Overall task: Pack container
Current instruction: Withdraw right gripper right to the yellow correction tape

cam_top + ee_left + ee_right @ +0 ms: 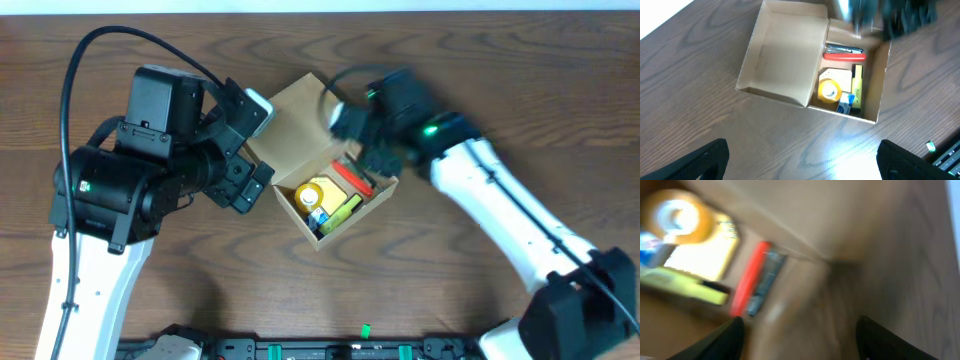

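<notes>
The tan cardboard container point(300, 115) sits mid-table with its flap lid open toward the back left. Inside it lie a yellow tape roll point(312, 194), a red tool point(352, 178), a yellow marker point(346, 208) and a small blue item. The left wrist view shows the container point(785, 55) from above with the same items. My left gripper point(800, 162) is open and empty high above the table, at the container's left edge. My right gripper point(800, 335) is open and empty, hovering at the container's right rim; its view is blurred and shows the red tool point(747, 277) and the tape roll point(675, 215).
The wooden table point(450, 290) surrounds the container. A dark rail with a small green part point(365, 329) runs along the front edge.
</notes>
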